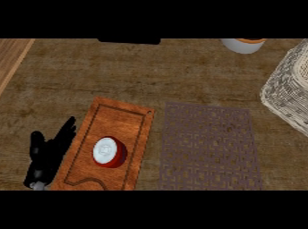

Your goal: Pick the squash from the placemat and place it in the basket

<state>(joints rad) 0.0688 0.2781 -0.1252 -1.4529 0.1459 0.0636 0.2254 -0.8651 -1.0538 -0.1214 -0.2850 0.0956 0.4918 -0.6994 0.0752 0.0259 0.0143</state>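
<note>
The left hand (44, 156) rests at the near left of the tabletop (117, 71), black fingers straight and spread, pointing toward the far edge and holding nothing. Its fingertips lie just beside the left edge of a wooden cutting board (120, 120), a long reddish-brown slab with a groove running round inside its rim, set slightly askew so that its far end leans to the right. On the near half of the board sits a round red container (108, 151) with a white top, close to the hand but apart from it. Just right of the board, with a narrow strip of tabletop between them, lies the placemat (209, 147), a grey-brown rectangle with a woven lattice pattern; only that pattern shows on it, and where the squash is cannot be told from this view. Further right, at the tabletop's right edge, stands the pale wicker basket (299, 89), partly cut off, its inside hidden. At the far edge stand a white cup (244, 44) with an orange rim, and a black object (129, 40) left of it.
</note>
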